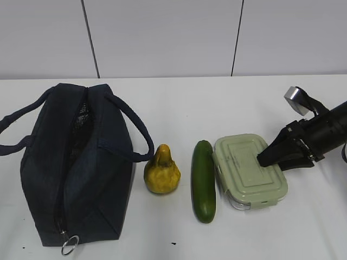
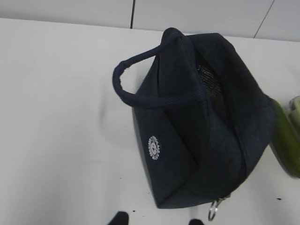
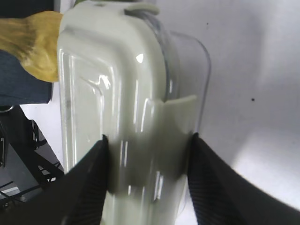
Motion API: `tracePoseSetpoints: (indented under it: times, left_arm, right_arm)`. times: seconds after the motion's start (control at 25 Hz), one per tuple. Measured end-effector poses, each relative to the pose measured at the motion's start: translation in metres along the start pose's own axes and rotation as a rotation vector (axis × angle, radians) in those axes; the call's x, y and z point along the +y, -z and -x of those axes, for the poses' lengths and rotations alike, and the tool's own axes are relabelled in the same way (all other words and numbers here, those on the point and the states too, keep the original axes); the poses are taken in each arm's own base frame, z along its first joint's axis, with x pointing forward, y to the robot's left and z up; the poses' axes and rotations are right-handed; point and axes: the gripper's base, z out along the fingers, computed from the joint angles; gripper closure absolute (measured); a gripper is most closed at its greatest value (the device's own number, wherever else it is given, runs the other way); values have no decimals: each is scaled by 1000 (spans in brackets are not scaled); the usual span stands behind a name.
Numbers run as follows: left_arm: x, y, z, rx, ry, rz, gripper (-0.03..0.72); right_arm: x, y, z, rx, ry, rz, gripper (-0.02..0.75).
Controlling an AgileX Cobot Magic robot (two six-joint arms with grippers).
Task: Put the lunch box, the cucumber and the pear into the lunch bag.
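A: Entry, lunch box (image 1: 250,171) as landmark. Rectangular, rounded corners, clear walls, glossy pale sage-green lid with a raised border and side clips. It lies flat on the white worktop (image 1: 179,103).

B: Neighbours?

A: The cucumber (image 1: 203,181), smooth, dark green, straight with rounded ends, lies just beside the box's long side away from the arm, parallel to it. Beyond the cucumber stands the pear (image 1: 161,171), yellow with brown mottling, narrow top up. Farthest from the box is the lunch bag (image 1: 70,168), dark navy woven fabric, two loop handles, zipper with a metal ring pull (image 1: 69,245) at its near end.

B: Right gripper (image 3: 147,154)?

A: Black, textured fingers (image 3: 91,187). Its jaws hold the box by the lid's clip; the wrist view shows them closed on the clip, pinching the box. Box on the worktop, not lifted as far as I can tell.

B: Left gripper (image 2: 157,221)?

A: Only two dark fingertips (image 2: 117,218) at the frame's lower edge, apart, nothing between them. It hangs above the worktop beside the bag, well away from the box.
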Motion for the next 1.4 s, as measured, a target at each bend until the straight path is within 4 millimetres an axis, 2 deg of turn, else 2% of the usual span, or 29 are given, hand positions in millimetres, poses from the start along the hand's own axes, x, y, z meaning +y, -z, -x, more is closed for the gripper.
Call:
tracePoseSetpoints:
  times: [0.12, 0.32, 0.6, 0.88, 1.08, 1.2, 1.4]
  left_arm:
    - [-3, -6, 8, -2, -3, -56, 416]
    - [-8, -21, 35, -102, 41, -149, 356]
    - [-5, -71, 56, 56, 100, -255, 344]
    - [-3, -115, 65, 155, 154, -352, 345]
    - [1, -140, 62, 243, 212, -363, 348]
    - [4, -153, 59, 296, 236, -360, 390]
    - [7, -168, 55, 350, 247, -364, 549]
  right_arm:
    - [0, 0, 0, 0, 2, 0, 351]
    - [0, 0, 0, -5, 0, 3, 352]
    - [1, 0, 1, -10, -2, 6, 352]
    - [1, 0, 1, -13, -2, 7, 352]
    - [1, 0, 1, -16, -1, 9, 352]
    - [1, 0, 2, -21, -3, 9, 352]
    - [1, 0, 2, -26, -7, 11, 352]
